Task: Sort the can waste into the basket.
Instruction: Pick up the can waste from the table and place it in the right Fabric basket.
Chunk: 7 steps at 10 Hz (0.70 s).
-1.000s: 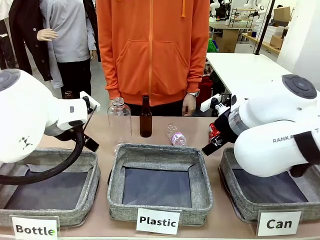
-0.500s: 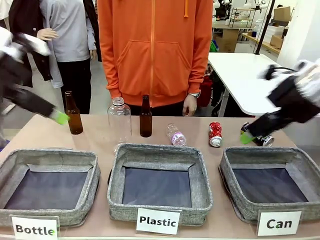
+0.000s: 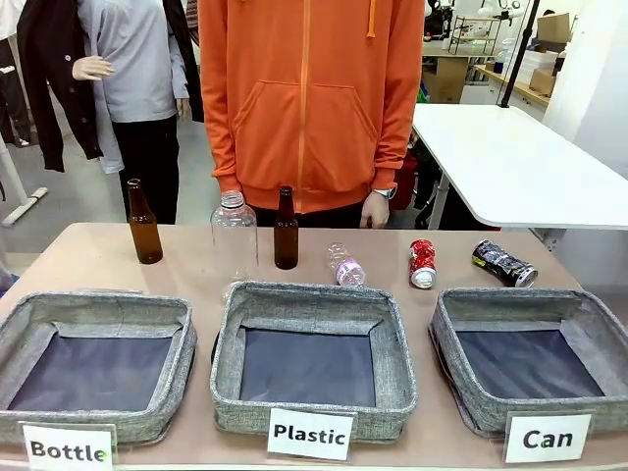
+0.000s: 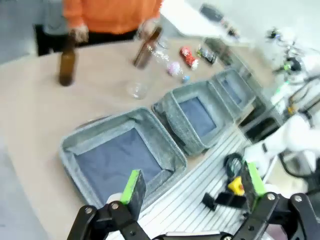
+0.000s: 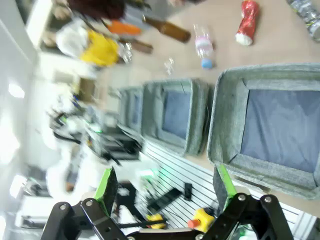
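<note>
Cans: none in the basket (image 3: pixel 510 299) yet.
Red can (image 3: pixel 422 263) and black can (image 3: pixel 504 263) lie on the worktop (image 3: pixel 88 255); my left jaws and right jaws are apart.

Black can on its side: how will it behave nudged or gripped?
Likely rolls if nudged: the black can lies on its side on the table. Probably thin-walled and dentable, like the crushed red can nearby.

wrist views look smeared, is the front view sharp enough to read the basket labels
Front view: sharp, evenly lit, Can label reads clearly. Left wrist view: motion-blurred and tilted, red can smeared. Right wrist view: rolled sideways, soft, washed-out glare along its left edge.
</note>
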Each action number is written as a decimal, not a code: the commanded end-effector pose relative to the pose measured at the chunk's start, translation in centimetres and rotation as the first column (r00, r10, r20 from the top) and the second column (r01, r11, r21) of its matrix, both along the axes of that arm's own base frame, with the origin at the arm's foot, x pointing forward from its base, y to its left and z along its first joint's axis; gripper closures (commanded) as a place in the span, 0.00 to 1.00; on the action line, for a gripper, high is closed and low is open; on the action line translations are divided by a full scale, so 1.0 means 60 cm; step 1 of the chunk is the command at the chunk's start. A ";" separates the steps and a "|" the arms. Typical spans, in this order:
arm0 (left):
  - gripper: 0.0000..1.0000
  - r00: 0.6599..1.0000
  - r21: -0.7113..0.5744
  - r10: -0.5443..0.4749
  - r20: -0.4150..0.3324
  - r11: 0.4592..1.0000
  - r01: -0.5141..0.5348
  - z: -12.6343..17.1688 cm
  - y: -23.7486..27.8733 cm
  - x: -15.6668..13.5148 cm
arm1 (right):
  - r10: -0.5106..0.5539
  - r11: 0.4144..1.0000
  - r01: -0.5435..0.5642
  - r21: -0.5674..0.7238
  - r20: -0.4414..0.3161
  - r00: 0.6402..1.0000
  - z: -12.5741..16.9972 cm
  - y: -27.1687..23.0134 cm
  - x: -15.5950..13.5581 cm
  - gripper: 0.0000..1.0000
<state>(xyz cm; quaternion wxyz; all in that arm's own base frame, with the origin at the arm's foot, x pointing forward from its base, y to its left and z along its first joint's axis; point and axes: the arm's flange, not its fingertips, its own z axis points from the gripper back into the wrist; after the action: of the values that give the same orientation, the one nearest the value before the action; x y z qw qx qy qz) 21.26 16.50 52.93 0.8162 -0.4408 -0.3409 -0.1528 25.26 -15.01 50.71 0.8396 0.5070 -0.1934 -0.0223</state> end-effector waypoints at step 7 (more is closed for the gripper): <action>0.00 0.960 -0.450 0.152 -0.233 0.859 -0.245 -0.180 0.108 0.058 | -0.235 0.943 0.230 0.240 -0.009 0.972 -0.074 -0.121 -0.013 0.00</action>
<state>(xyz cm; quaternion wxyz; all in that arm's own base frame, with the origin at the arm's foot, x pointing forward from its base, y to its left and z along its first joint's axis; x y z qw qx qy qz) 26.88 22.04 42.17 0.7189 -0.6030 -0.3350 0.0852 24.62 -22.22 45.84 0.7671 0.5688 -0.2543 -0.1531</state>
